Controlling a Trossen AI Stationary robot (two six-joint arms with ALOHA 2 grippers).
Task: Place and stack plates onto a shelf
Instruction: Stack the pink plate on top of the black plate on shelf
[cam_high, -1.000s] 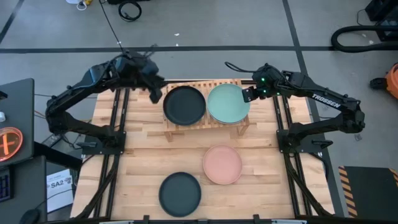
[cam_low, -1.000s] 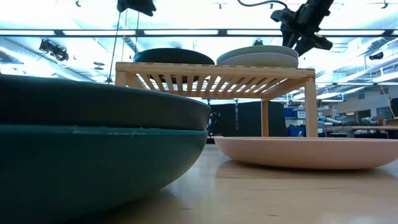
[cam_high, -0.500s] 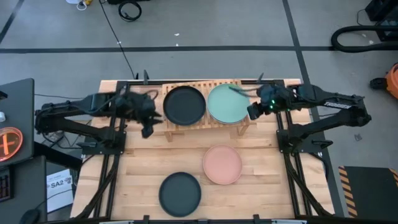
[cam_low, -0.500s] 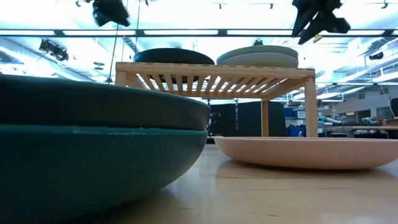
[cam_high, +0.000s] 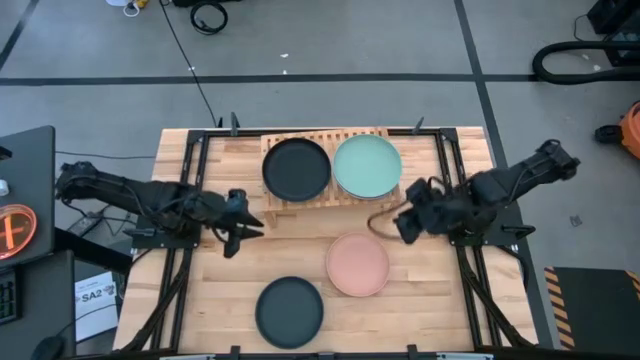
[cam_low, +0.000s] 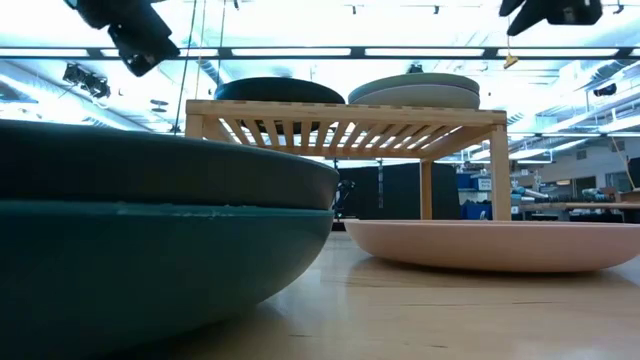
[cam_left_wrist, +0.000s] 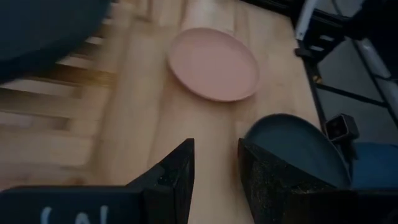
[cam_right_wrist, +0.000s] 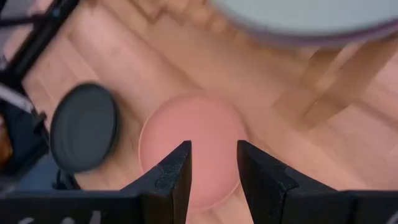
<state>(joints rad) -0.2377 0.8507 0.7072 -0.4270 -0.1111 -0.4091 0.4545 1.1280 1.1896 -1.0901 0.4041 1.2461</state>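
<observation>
Partly done: charcoal plate (cam_high: 296, 168) and mint stack (cam_high: 367, 165), perhaps three deep, on shelf (cam_high: 322, 200) upper centre. Salmon plate (cam_high: 358, 265) and dark pair (cam_high: 290, 312) left on surface (cam_high: 440, 310), lower centre. Left claw (cam_high: 236, 232) and right claw (cam_high: 404, 222) apart, empty.

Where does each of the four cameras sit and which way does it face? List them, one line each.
High view: overhead, straight down; both arms, left gripper, right gripper.
Low view: tabletop level, across to the shelf.
Left wrist view: over its own fingers, toward the pink plate.
Right wrist view: down over the same plate.
All four views share that plate.
</observation>
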